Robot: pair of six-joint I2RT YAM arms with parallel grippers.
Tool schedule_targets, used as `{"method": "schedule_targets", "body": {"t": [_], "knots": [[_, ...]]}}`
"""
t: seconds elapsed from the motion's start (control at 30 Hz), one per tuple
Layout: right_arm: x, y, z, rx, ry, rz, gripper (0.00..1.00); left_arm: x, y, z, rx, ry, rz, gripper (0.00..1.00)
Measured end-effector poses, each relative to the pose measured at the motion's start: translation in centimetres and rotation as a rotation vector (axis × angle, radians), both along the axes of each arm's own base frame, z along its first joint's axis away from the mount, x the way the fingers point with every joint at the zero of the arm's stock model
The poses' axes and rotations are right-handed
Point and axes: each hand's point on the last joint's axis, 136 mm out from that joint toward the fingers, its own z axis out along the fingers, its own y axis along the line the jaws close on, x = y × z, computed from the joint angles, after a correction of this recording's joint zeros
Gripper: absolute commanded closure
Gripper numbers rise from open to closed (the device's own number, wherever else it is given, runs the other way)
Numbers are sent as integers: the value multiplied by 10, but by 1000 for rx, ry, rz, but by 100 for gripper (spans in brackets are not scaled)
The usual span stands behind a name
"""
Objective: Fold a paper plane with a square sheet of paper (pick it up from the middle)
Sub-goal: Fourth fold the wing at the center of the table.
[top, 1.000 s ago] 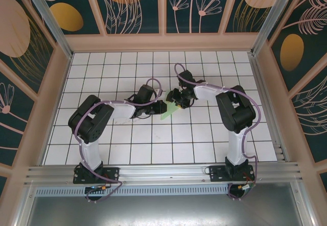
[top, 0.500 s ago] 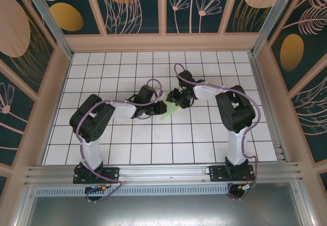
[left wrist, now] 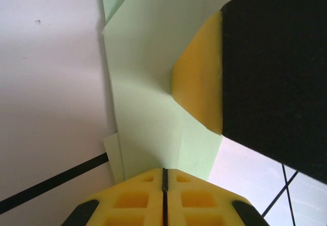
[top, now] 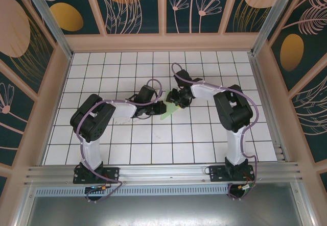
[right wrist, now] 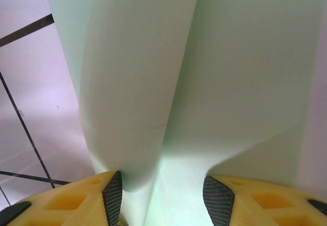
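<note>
Pinching the near edge of the paper (left wrist: 148,108), the left fingers (left wrist: 163,181) are pressed flat together, with only a thin dark seam between them. The pale green paper lies in folded layers on the white tiled surface (left wrist: 51,83). A lower layer peeks out along its left side, and a soft crease runs up from the grip.

From the right, one yellow fingertip (left wrist: 196,91) of the other arm rests on the top layer, its black housing behind it.

In the right wrist view the right fingers stand about half apart with the paper (right wrist: 230,73) running up between them. A flap curls upward on the left, and its rounded lower edge touches the left pad (right wrist: 112,198). The right pad (right wrist: 217,201) sits just beside the paper's other layer; I cannot tell whether it touches. Nothing is clamped there.

From above, both arms reach inward and meet near the middle of the surface (top: 153,149). The paper (top: 167,113) shows as a small green wedge between the left fingers (top: 157,110) and the right fingers (top: 173,102), the right ones at its far end.
</note>
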Motion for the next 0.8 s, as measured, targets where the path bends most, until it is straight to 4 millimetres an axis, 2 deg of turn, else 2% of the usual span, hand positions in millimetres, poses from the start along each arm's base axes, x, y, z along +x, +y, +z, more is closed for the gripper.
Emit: {"method": "schedule_targets", "body": {"t": [0.33, 0.5, 0.63, 0.8], "knots": [[0, -1, -2, -41, -3, 0, 47, 0, 0, -2, 6, 9, 0, 93], [0, -1, -2, -49, -7, 1, 49, 0, 1, -3, 14, 15, 2, 99], [1, 1, 8, -30, -27, 1, 53, -1, 1, -4, 16, 16, 1, 100], [2, 2, 16, 0, -41, 15, 54, -1, 1, -4, 19, 10, -6, 100]]}}
